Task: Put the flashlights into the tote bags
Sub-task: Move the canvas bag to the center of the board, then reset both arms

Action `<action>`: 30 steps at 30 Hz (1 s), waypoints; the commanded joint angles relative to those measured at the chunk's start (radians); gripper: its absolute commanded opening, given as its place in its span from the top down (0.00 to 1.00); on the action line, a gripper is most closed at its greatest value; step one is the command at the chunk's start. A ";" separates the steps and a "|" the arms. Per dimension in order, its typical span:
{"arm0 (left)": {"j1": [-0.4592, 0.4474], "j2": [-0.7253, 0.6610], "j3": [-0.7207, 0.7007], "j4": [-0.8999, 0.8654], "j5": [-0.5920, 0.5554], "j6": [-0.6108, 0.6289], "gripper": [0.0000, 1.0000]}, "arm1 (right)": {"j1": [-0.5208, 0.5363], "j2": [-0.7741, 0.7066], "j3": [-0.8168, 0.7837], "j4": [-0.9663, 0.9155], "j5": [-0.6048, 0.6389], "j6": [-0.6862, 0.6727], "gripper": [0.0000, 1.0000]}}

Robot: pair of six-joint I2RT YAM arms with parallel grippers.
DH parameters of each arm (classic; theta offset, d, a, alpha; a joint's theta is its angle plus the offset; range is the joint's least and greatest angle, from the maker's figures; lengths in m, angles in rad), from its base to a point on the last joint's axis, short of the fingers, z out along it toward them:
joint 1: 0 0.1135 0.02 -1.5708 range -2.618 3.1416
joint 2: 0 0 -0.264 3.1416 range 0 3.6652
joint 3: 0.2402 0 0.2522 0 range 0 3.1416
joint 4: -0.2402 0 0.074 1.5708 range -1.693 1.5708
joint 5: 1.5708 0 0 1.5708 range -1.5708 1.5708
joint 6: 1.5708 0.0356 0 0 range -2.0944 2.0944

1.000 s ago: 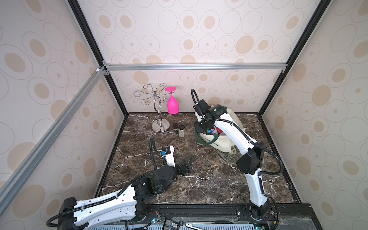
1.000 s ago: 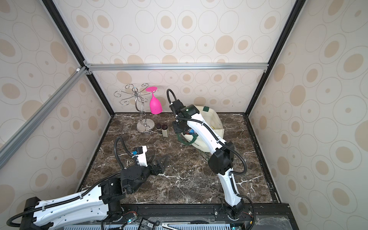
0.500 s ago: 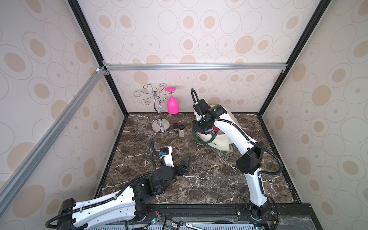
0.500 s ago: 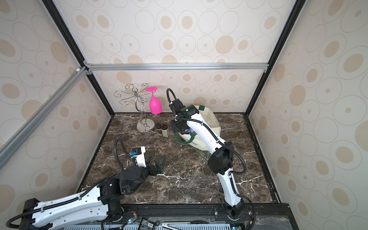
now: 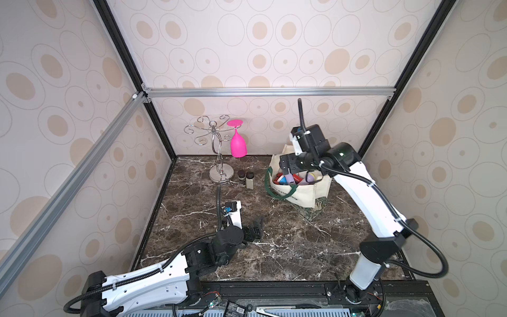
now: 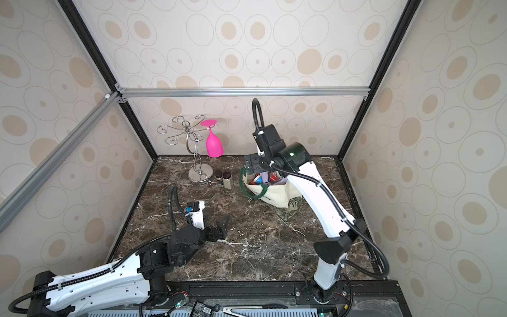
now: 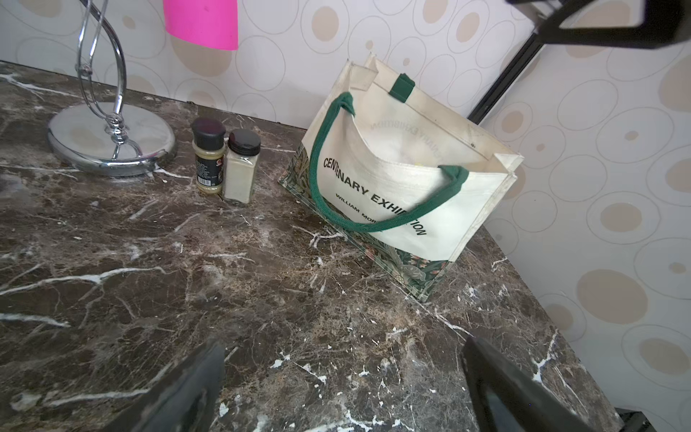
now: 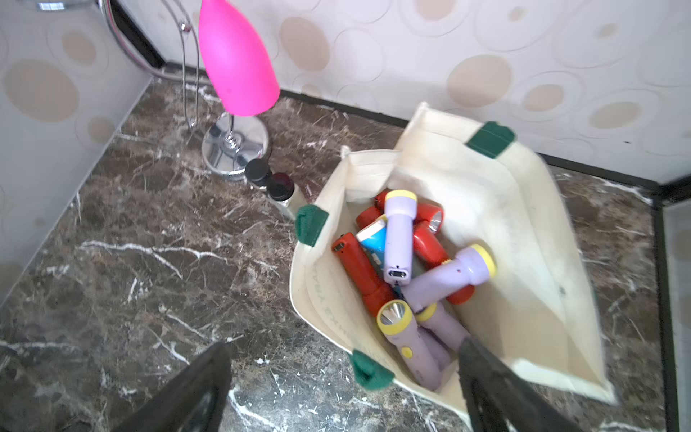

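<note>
- Chrome stemware rack (image 5: 221, 173) stands at back of marble counter (image 5: 288, 241).
- Pink glass (image 5: 238, 145) hangs inverted from it.
- Two dark-capped jars (image 7: 241, 168), side by side, near rack base; contents possibly spice.

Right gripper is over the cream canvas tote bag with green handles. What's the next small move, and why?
Probably lift the right gripper straight up, clear of the cream canvas tote bag. Its jaws stand open and empty, the small red, lilac and blue plastic flashlights lie inside it, and none shows on the dark marble table.
</note>
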State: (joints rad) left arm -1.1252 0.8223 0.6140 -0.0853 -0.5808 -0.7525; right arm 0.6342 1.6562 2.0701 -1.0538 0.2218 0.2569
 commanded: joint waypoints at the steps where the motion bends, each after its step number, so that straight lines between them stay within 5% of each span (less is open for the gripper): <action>1: 0.015 -0.050 0.037 -0.077 -0.052 0.042 0.00 | -0.019 -0.200 -0.248 0.190 0.114 -0.060 0.01; 9: 0.049 -0.218 0.033 -0.289 -0.190 0.037 0.00 | -0.296 -0.681 -0.811 0.450 0.259 0.095 0.00; 16: 0.101 -0.218 0.001 -0.357 -0.316 0.076 0.00 | -0.433 -0.803 -1.158 0.554 0.278 0.073 0.00; 24: 0.285 -0.344 -0.230 -0.105 -0.369 0.321 0.00 | -0.503 -0.942 -1.549 0.986 0.125 -0.122 0.00; 30: 0.480 -0.333 -0.364 0.131 -0.315 0.464 0.00 | -0.546 -0.853 -1.669 1.150 0.096 -0.136 0.00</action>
State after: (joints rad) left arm -0.7094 0.4690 0.2752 -0.1246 -0.9131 -0.4126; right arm 0.1070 0.7658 0.4324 -0.0689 0.3477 0.1581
